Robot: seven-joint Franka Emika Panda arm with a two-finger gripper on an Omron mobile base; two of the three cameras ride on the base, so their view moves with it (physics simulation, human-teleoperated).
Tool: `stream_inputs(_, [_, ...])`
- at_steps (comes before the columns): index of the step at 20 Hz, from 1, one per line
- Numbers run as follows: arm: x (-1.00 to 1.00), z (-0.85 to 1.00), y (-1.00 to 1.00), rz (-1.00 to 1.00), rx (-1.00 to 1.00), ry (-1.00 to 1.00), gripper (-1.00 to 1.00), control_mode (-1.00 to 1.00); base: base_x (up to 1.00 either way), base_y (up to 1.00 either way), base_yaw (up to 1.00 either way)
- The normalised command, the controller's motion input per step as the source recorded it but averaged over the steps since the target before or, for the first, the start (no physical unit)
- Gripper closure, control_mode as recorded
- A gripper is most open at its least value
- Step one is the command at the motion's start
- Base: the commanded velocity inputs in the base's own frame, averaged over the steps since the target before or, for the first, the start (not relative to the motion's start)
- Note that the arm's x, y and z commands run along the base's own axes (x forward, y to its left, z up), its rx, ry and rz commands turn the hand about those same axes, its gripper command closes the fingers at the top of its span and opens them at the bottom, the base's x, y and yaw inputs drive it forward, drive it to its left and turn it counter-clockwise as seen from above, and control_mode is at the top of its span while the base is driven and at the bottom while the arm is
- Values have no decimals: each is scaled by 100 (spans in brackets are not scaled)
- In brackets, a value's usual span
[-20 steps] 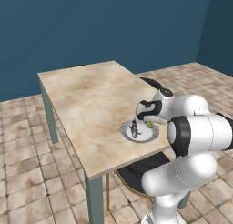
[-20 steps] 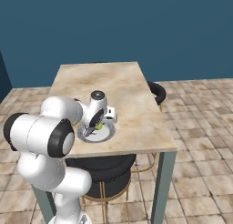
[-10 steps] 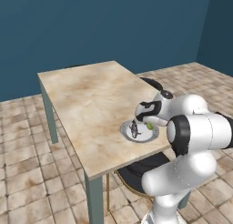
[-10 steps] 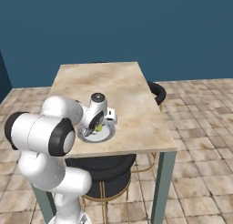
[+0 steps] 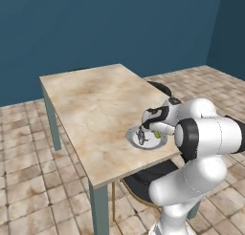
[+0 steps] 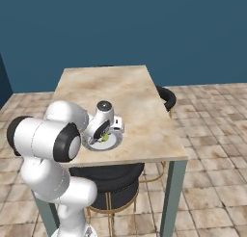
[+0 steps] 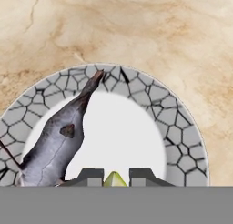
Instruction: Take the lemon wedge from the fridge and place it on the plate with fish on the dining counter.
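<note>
The hand (image 7: pixel 115 176) is closed down narrow on the lemon wedge (image 7: pixel 114 179), whose yellow-green tip pokes up between the two dark finger tips (image 7: pixel 92 175) at the bottom of the hand view. The hand hangs low over the plate (image 7: pixel 182 136), a small round dish with a white middle and a grey cracked-stone rim. In the left base view the wedge (image 5: pixel 156 133) shows as a small yellow-green spot at the right side of the plate (image 5: pixel 135 139), under the dark end of the hand (image 5: pixel 154 132); whether the wedge already touches the plate cannot be told. In the right base view the wedge (image 6: pixel 104 138) sits at the tip of the hand (image 6: pixel 103 137), above the plate (image 6: pixel 115 141). The fish (image 7: pixel 57 141), dark grey and long, lies on the plate to the left of the wedge in the hand view, its tail reaching up over the rim; the left base view shows the fish (image 5: pixel 141 135) on the left half of the plate, apart from the wedge. The plate rests on the worktop (image 5: pixel 95 105), a beige marbled top on grey-green legs, close to its near right edge. A black round stool (image 6: pixel 166 97) stands by the right side of the worktop (image 6: pixel 130 94), and another dark stool (image 6: pixel 108 180) sits under its near edge. The floor (image 5: pixel 28 181) is beige-brown tile and a dark blue wall (image 5: pixel 95 28) closes the far side.
</note>
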Motion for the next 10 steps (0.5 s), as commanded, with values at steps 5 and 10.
stream_inputs(5, [0,-6,0,0,0,-1,100,-100,0,0,0])
stream_inputs(10, [0,-5,0,0,0,-4,100,-100,0,0,0])
